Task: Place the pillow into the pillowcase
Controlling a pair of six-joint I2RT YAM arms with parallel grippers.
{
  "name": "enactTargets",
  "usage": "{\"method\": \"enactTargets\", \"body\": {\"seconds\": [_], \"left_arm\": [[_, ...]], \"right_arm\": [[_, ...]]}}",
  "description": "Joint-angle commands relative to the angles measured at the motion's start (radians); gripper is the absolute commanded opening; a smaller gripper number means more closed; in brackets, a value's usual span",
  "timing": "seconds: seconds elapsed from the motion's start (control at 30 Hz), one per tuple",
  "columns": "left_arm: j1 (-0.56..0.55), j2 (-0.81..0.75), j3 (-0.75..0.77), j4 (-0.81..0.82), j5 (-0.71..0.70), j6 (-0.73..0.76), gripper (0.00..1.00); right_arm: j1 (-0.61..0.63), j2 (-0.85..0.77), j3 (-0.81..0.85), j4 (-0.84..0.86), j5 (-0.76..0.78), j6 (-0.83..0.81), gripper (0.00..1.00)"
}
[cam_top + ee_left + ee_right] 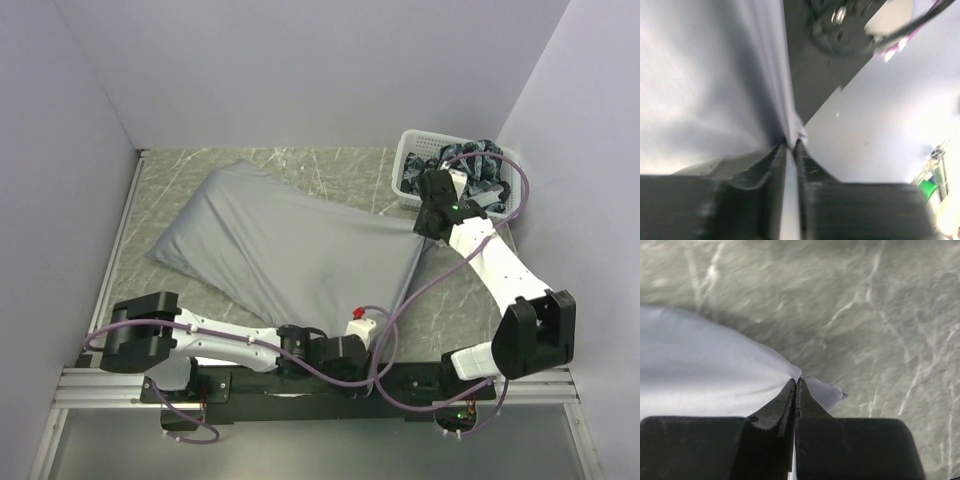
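Seen from above, a large grey pillowcase (290, 240) lies diagonally across the middle of a grey-green marbled worktop (300, 160) enclosed by plain pale walls. It looks plump and rounded, with one corner pointing toward the far left and its long edge running down toward the near right; the pillow itself is hidden from view. The left arm lies low along the near edge of the worktop, stretching rightward from its base, and its left pincer (362, 322) meets the near corner of the pillowcase. In the left wrist view, which is blurred, the left pincer (791, 145) is almost closed, with a thin fold of the grey fabric running down between its two dark fingers, so it is pinching the pillowcase. The right arm reaches from its base at the near right toward the far side, and its right pincer (425, 228) sits at the right-hand corner of the pillowcase. In the right wrist view the right pincer (797, 382) is pressed fully together on a small peak of the grey fabric, with a little tip of cloth poking out just past the fingers and bare marble beyond. A white slatted basket (412, 140) holding dark patterned cloths (488, 150) stands in the far right corner, just behind the right arm's wrist
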Motion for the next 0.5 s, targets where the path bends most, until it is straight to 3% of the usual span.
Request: {"method": "enactTargets", "body": {"seconds": [0.0,0.03,0.13,0.17,0.2,0.33,0.43,0.47], "left_arm": [[-0.060,0.024,0.028,-0.081,0.114,0.032,0.29],[-0.060,0.018,0.042,-0.119,0.071,0.038,0.51],[-0.053,-0.020,0.108,-0.184,-0.022,0.055,0.75],[-0.035,-0.034,0.118,-0.225,-0.043,0.053,0.78],[-0.019,-0.066,0.132,-0.245,-0.069,0.035,0.78],[0.105,-0.198,0.114,-0.331,-0.176,-0.016,0.78],[0.295,-0.325,0.095,-0.369,-0.247,-0.022,0.75],[0.411,-0.351,0.097,-0.370,-0.302,-0.011,0.72]], "right_arm": [[-0.057,0.044,0.032,0.095,0.107,-0.045,0.00],[-0.063,0.062,0.032,0.104,0.104,-0.051,0.04],[-0.082,0.089,0.058,0.098,0.076,-0.052,0.20],[-0.089,0.092,0.078,0.094,0.069,-0.052,0.24],[-0.088,0.092,0.089,0.088,0.060,-0.052,0.34],[-0.080,0.049,0.115,0.078,-0.002,-0.036,0.52],[-0.014,0.012,0.098,0.103,-0.048,-0.020,0.63],[0.009,0.006,0.083,0.124,-0.068,-0.014,0.65]]}}
